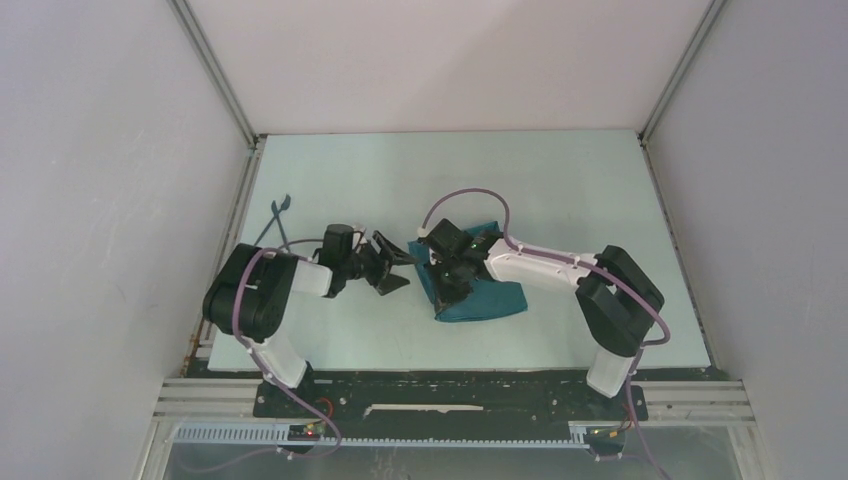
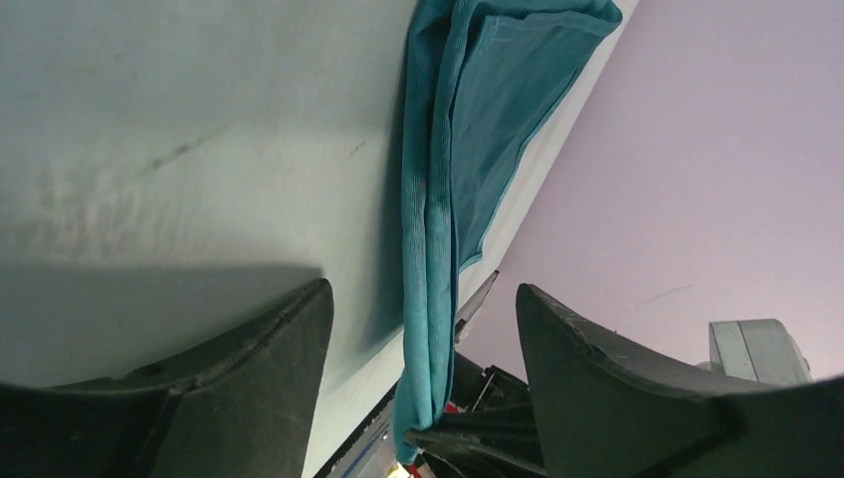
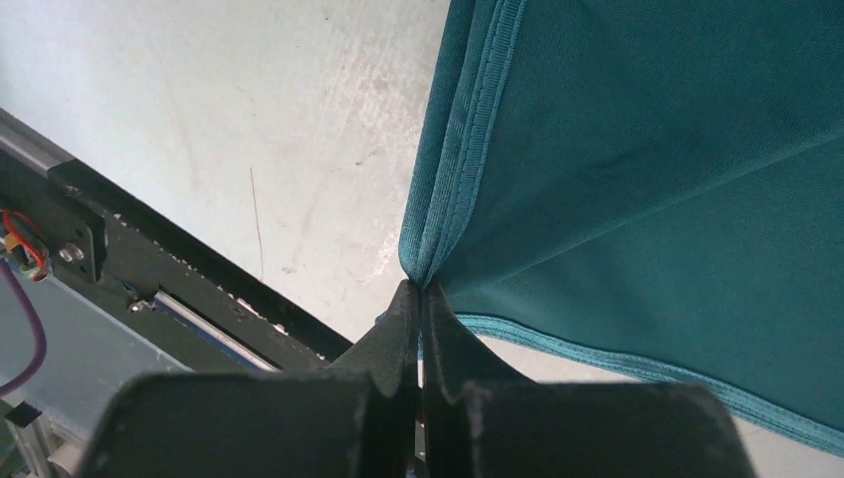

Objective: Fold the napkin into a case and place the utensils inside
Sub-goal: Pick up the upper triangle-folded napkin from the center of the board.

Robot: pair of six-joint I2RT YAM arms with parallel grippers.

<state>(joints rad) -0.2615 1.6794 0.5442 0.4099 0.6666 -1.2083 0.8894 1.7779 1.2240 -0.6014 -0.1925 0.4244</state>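
The teal napkin (image 1: 485, 298) lies folded in the middle of the table, its left edge lifted. My right gripper (image 1: 446, 288) is shut on that edge. In the right wrist view its fingers (image 3: 403, 329) pinch the hemmed layers of the napkin (image 3: 647, 169). My left gripper (image 1: 393, 268) is open and empty just left of the napkin. In the left wrist view the napkin (image 2: 468, 149) hangs as a narrow band beyond the gap between the left gripper's (image 2: 423, 299) spread fingers, with the right gripper's fingertips (image 2: 478, 438) clamped on its lower end. Two thin dark utensils lie crossed near the table's left edge.
The pale green table (image 1: 350, 180) is boxed in by white walls at the left, back and right. A black metal rail (image 1: 450, 385) runs along the near edge. Purple cables loop over both arms.
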